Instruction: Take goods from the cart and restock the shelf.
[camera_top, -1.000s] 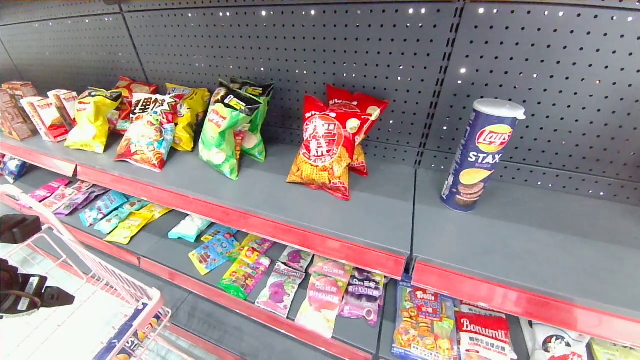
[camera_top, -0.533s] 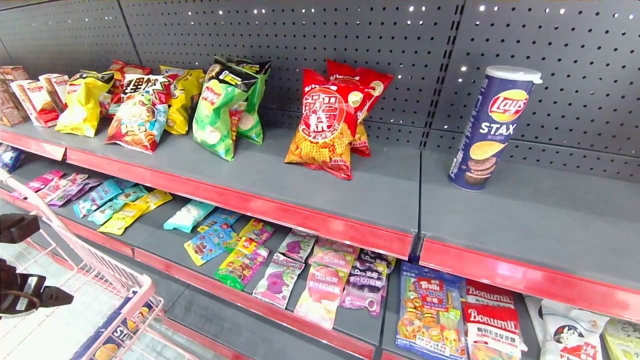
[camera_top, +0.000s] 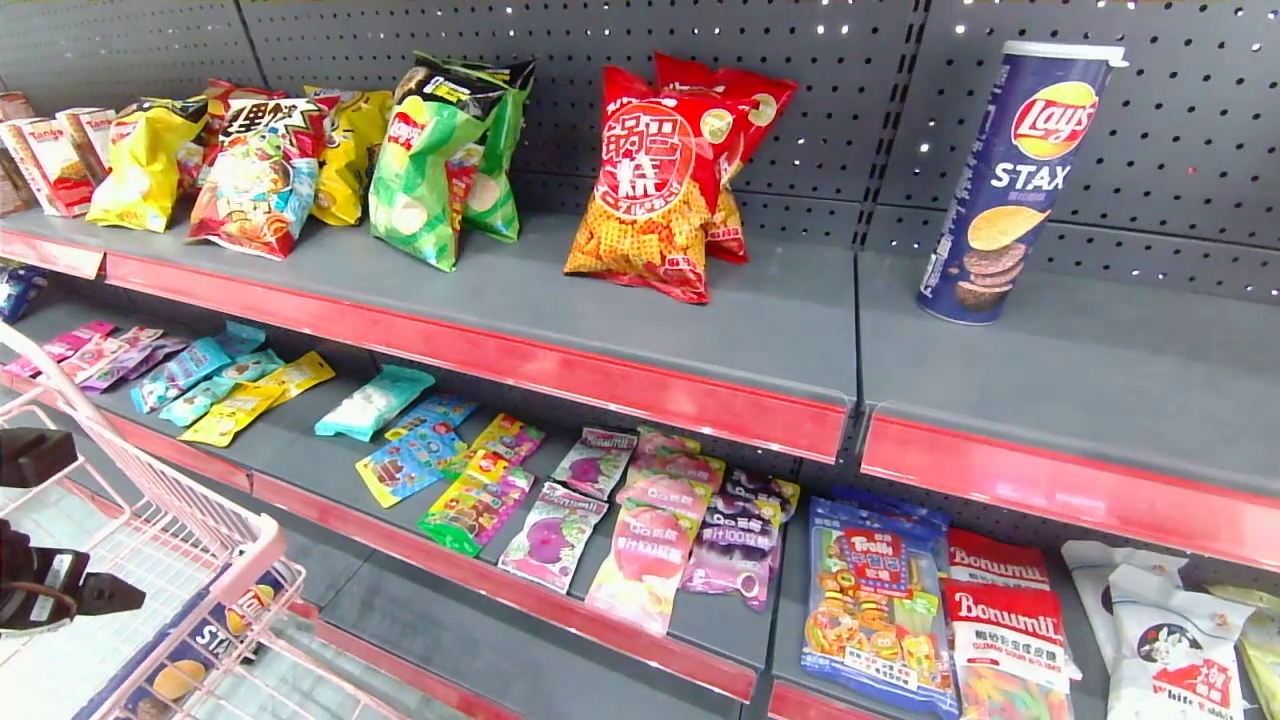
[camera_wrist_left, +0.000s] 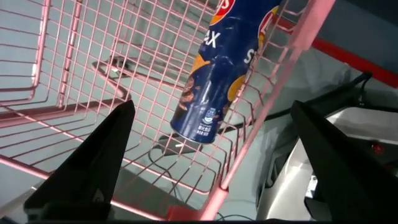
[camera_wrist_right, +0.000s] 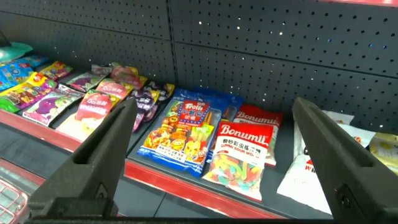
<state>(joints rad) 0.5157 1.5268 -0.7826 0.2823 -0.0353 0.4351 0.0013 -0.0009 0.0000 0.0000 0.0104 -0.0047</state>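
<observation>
**Pink cart holds a blue can; both grippers stand wide open**

Pink wire shopping cart (camera_top: 243, 548) stands at the robot's left, its corner rim close to the lowest red shelf edge. A dark blue cylindrical chip can (camera_wrist_left: 214, 74) lies on its side on the cart's wire floor, right against the wire wall of the corner nearest the shelving. The left gripper (camera_wrist_left: 212, 109) hangs above that can with its jaws spread wide and nothing between them; the cart's rim crosses between its fingers.

The right gripper (camera_wrist_right: 212, 102) is likewise spread wide and empty. It faces the lower shelf, where a blue candy bag (camera_wrist_right: 185, 130) and a red gummy bag (camera_wrist_right: 245, 152) lie flat near the front edge.

On the grey metal upper shelf (camera_top: 1060, 380), a matching blue can with a white lid (camera_top: 1010, 180) stands upright near the perforated back panel, just right of the seam between two shelf boards. Bare shelf runs in front of it to the red edge strip (camera_top: 600, 375), off to its right, and between it and the red crisp bag (camera_top: 655, 190).
</observation>
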